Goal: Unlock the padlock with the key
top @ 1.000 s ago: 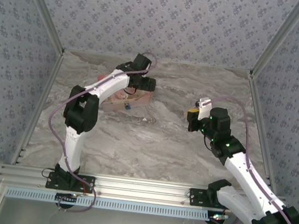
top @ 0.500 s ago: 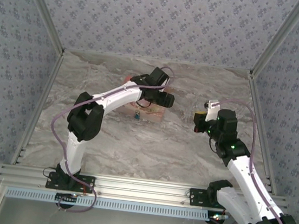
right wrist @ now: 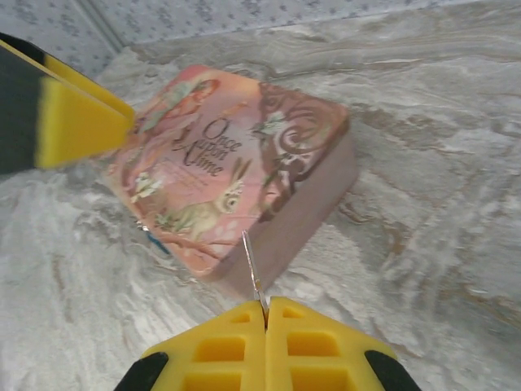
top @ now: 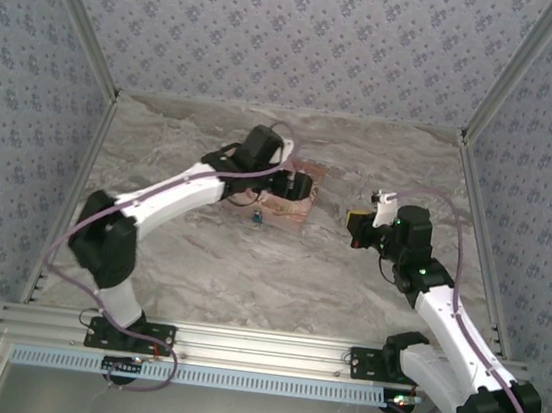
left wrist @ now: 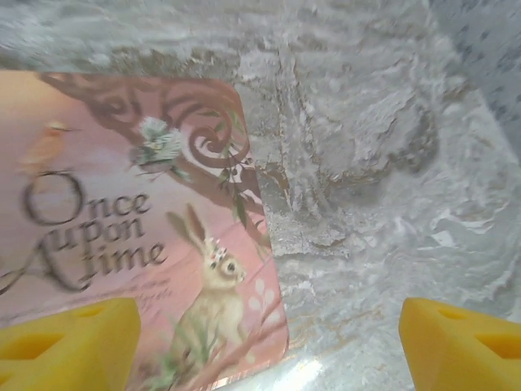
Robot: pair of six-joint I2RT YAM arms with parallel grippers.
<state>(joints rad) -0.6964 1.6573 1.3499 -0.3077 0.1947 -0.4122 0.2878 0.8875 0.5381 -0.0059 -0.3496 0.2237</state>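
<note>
Obs: right end effector (right wrist: 264,324) has its yellow fingers pressed together, pinching the key (right wrist: 251,269) by its very end; the key is a thin dark metal sliver, poking forward and slightly tilted; judged risk: so little metal sits in the pinch that any side load at the keyhole could twist it or flick it out; smooth metal on smooth moulded pads, poor purchase; the padlock (right wrist: 156,242), a tiny blue body, lies low at the near-left edge of the pink box (right wrist: 236,155), well apart from the key tip; keyhole too small to make out, so alignment is uncertain; a miss would likely shove the lock along; left end effector (left wrist: 269,350) has its fingers spread wide, gripping nothing, over the box corner, contact with the lid not discernible; nothing braces the padlock, so it may slide or spin under the key; box is deep with rounded corners and a glossy printed lid showing a rabbit and lettering; counter (right wrist: 440,204) is marbled grey, smooth-looking, probably slippery.
</note>
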